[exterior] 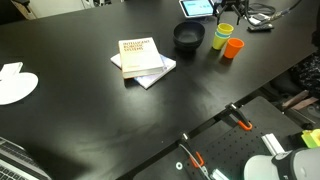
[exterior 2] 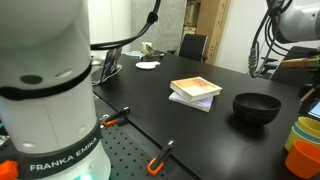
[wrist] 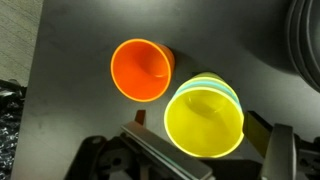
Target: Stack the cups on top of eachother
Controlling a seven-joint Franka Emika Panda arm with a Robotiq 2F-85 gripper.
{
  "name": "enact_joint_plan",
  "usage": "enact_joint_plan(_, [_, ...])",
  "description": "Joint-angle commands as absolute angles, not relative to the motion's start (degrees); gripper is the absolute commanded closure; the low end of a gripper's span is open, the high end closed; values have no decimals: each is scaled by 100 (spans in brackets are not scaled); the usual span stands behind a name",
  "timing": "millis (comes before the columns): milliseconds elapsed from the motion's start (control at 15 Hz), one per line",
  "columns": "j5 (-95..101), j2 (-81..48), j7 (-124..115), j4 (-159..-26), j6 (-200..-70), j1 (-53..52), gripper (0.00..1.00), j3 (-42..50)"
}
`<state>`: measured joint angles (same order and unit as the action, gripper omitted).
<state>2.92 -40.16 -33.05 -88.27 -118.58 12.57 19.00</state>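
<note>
In the wrist view the yellow cup (wrist: 203,122) is nested on top of the green cup (wrist: 212,80), with a teal-blue rim (wrist: 232,88) showing between them. The orange cup (wrist: 141,69) stands apart, close beside the stack. Both show in both exterior views: the stack (exterior: 221,37) (exterior 2: 306,131) and the orange cup (exterior: 232,47) (exterior 2: 303,160). My gripper (wrist: 200,128) hangs above the stack, open, with one finger on each side of the yellow cup and touching neither. In an exterior view the gripper (exterior: 227,10) is above the cups.
A black bowl (exterior: 188,37) (exterior 2: 256,107) stands next to the cups. A stack of books (exterior: 141,58) (exterior 2: 195,92) lies mid-table. A white object (exterior: 13,85) lies at the far end. A tablet (exterior: 197,8) and cables are behind the cups.
</note>
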Motion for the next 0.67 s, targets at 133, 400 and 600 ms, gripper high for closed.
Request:
enact_joint_plan(133, [47, -3402, -1895, -9777, -12413, 1677, 0, 1641])
enact_joint_plan(400, [-607, -3269, -627, -10076, -12669, 2098, 0, 1284])
enact_joint_plan(600, [-928, -3365, 293, -10066, -12734, 2308, 0, 1015])
